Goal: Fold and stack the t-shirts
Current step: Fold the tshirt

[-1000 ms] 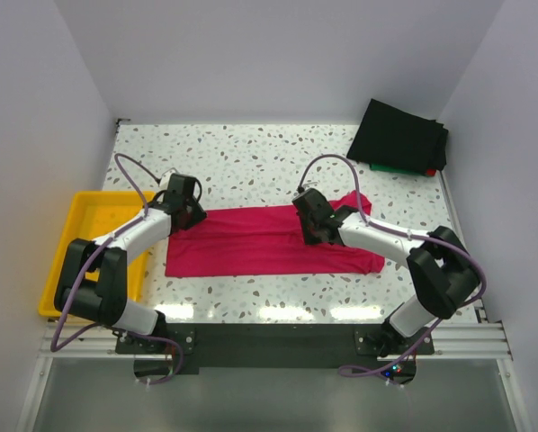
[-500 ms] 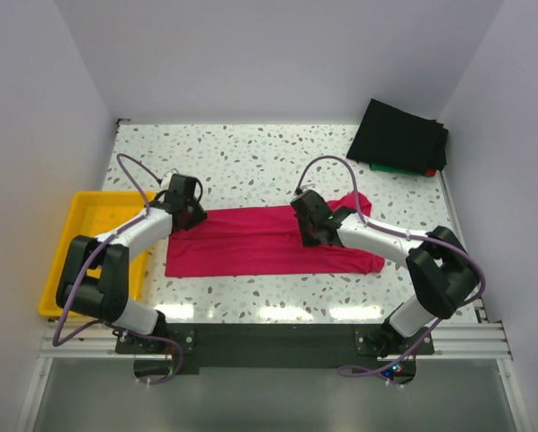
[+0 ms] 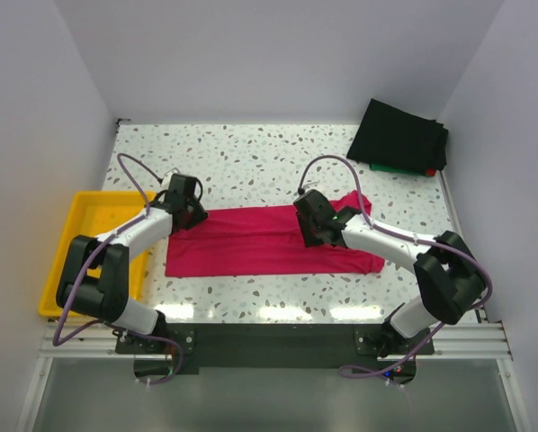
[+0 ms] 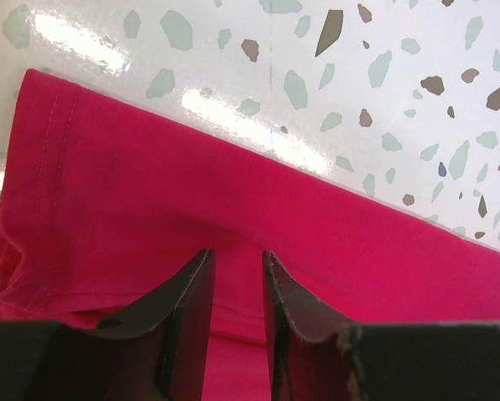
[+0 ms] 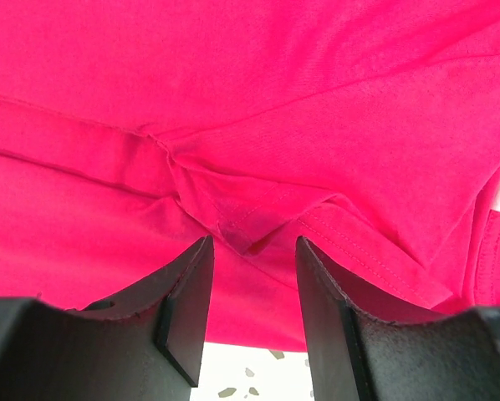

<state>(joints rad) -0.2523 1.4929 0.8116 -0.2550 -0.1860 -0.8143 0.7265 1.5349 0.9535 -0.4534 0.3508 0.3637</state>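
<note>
Right elbow swung outward slightly; wrists barely shifted. On bench (image 3: 251,166) lay crimson shirt (image 3: 251,243), folded into long band; cross-fold and stacking remained, I judged. Folded black stack (image 3: 402,135) sat in far-right corner. Both arms reached low over band: left jaws narrowly parted on cloth, right jaws spread astride raised crease.

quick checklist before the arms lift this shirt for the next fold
1. Left end effector at the crimson t-shirt's left end: ok.
2. Right end effector astride a raised crease: ok.
3. Cloth clamped: not ok, both sets of jaws show a gap.
4. Layers that would be caught: cannot tell.
5. Stack of folded shirts away from both arms: ok.
6. Yellow tray apart from shirt: ok.
</note>
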